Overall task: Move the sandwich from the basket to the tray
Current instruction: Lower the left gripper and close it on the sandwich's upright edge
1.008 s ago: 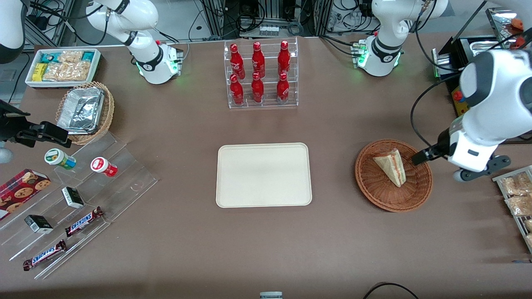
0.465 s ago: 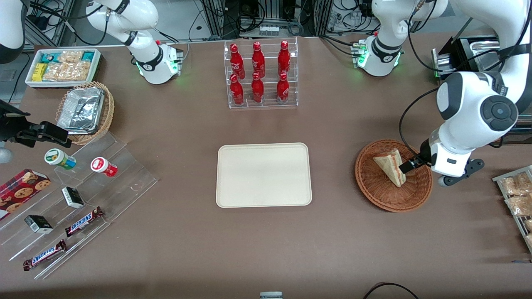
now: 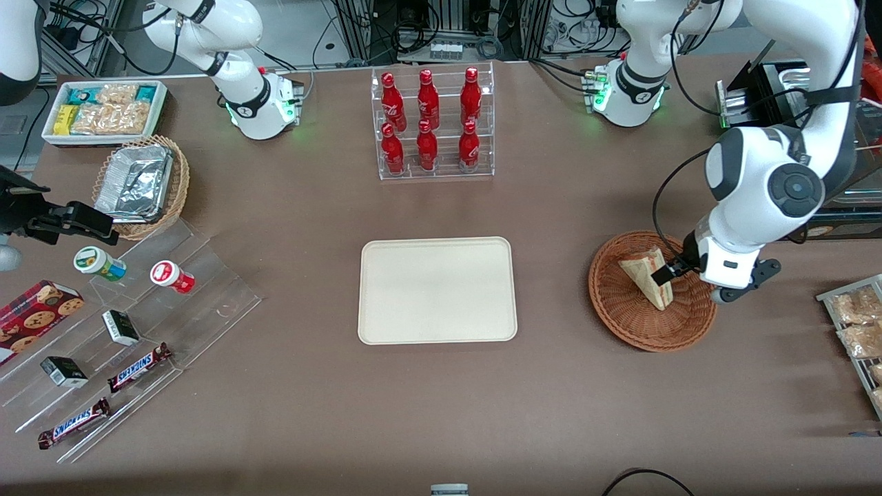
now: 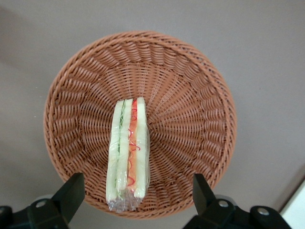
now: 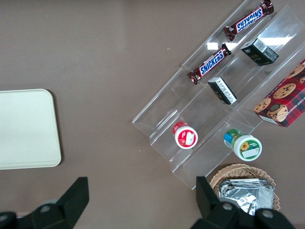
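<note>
The sandwich (image 3: 646, 275) is a clear-wrapped wedge lying in the round reddish-brown basket (image 3: 623, 313), toward the working arm's end of the table. In the left wrist view the sandwich (image 4: 128, 152) shows its red and green layers, standing on edge in the basket (image 4: 190, 119). My left gripper (image 3: 670, 273) hangs open well above the basket, over the sandwich. Its two fingers stand well apart, still high above the sandwich, and do not touch it. The cream tray (image 3: 437, 289) lies flat at the table's middle, with nothing on it.
A clear rack of red bottles (image 3: 433, 124) stands farther from the camera than the tray. A metal rack of snack packets (image 3: 858, 331) lies beside the basket at the table's edge. A stepped acrylic shelf (image 3: 138, 324), a tan foil basket (image 3: 141, 184) and a white bin (image 3: 103, 110) sit toward the parked arm's end.
My left gripper has mostly come down toward the basket, and the arm has swung in above it. The sandwich has not moved.
</note>
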